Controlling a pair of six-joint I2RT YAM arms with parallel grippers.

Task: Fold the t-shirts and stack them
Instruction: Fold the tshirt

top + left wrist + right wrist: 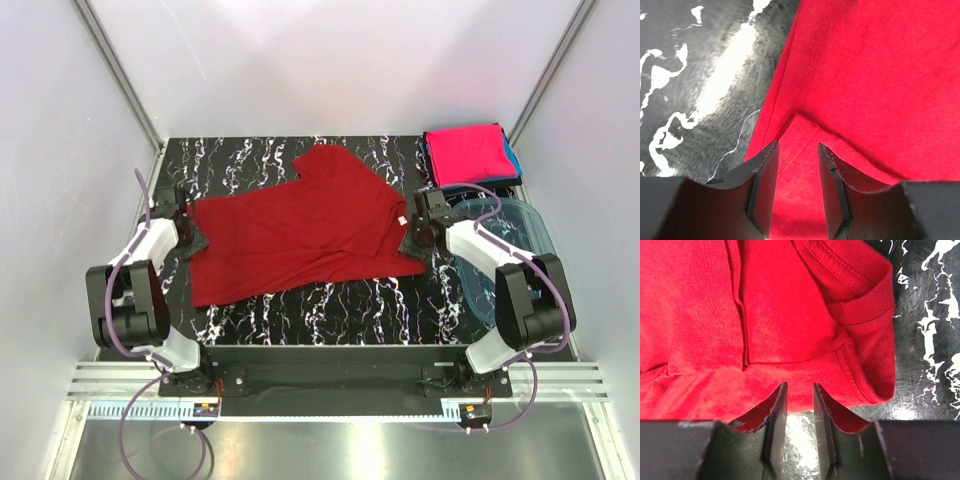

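A dark red t-shirt (295, 232) lies spread on the black marbled table (330, 305), one sleeve pointing to the back, a small white label (398, 221) near its right end. My left gripper (192, 232) is at the shirt's left edge. In the left wrist view the gripper (797, 146) is open, its fingers (765, 180) apart with red cloth (875, 75) showing between them. My right gripper (410, 238) is at the shirt's right edge. In the right wrist view the gripper (800, 386) is open, its tips at the hem of the shirt (765, 320) near the collar, bare table in the gap.
A folded bright pink t-shirt (465, 152) lies on a teal-blue one (512, 158) at the back right corner. A translucent blue plastic tub (510, 245) stands at the right edge, under the right arm. White walls enclose the table.
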